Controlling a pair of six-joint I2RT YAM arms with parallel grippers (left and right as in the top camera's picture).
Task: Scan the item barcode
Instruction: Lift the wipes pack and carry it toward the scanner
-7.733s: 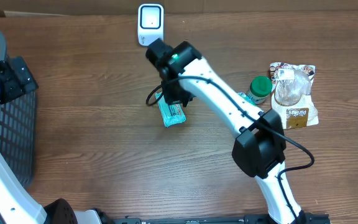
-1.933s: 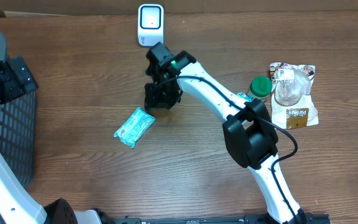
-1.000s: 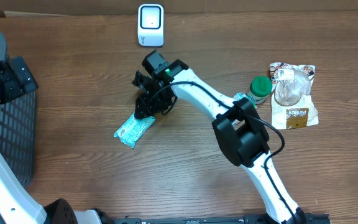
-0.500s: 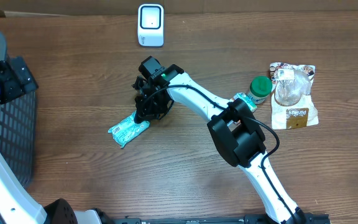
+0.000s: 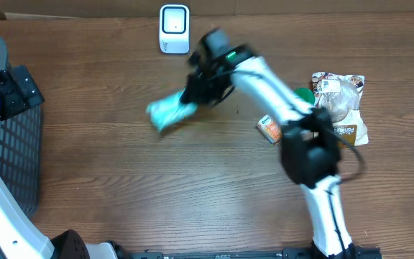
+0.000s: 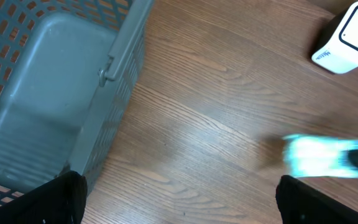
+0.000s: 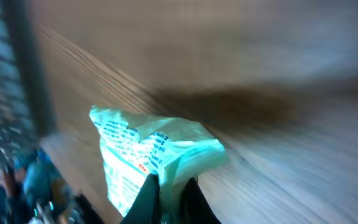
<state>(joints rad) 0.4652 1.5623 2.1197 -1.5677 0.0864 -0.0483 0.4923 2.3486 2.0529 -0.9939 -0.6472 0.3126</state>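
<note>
The item is a teal plastic packet [image 5: 167, 113], blurred by motion and lifted off the wooden table. My right gripper [image 5: 192, 99] is shut on its edge. In the right wrist view the two dark fingers [image 7: 149, 191] pinch a fold of the packet [image 7: 135, 155], printed side toward the camera. The white scanner [image 5: 174, 29] stands at the table's far edge, just beyond the packet. It also shows in the left wrist view, where the scanner [image 6: 348, 30] is at the top right and the packet [image 6: 319, 155] hangs in mid-air. My left gripper [image 6: 182, 202] is open over bare wood.
A grey mesh basket [image 5: 13, 144] stands at the left edge, also seen as the basket [image 6: 42, 93] close to my left gripper. At the right are a snack bag [image 5: 340, 108], a green-lidded jar [image 5: 304, 93] behind the arm, and a small orange can [image 5: 268, 129].
My right gripper closed on the packet where it lay, then lifted it up and toward the scanner. The left arm has not moved.
</note>
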